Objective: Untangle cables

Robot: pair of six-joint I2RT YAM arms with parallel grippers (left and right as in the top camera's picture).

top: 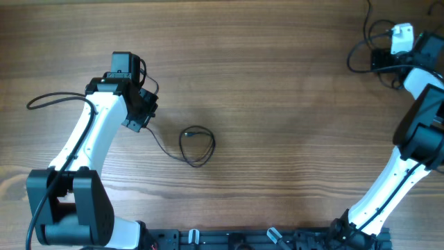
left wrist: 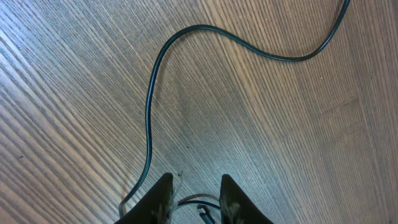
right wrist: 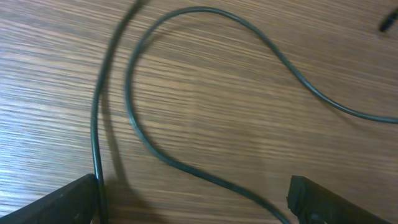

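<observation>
Near mid-frame overhead, a looped cable (top: 212, 146) trails to the left gripper (left wrist: 196, 186), whose jaws stand narrowly parted well above a cable end. At upper right, the right gripper (right wrist: 193, 183) gapes wide over a second cable (right wrist: 132, 118). The cord looks light and limp, probably best pinched near a plug.

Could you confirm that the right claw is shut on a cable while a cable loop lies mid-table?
No: the right claw is open, fingers wide apart over a cable, as the right wrist view shows; the cable loop does lie mid-table.
</observation>
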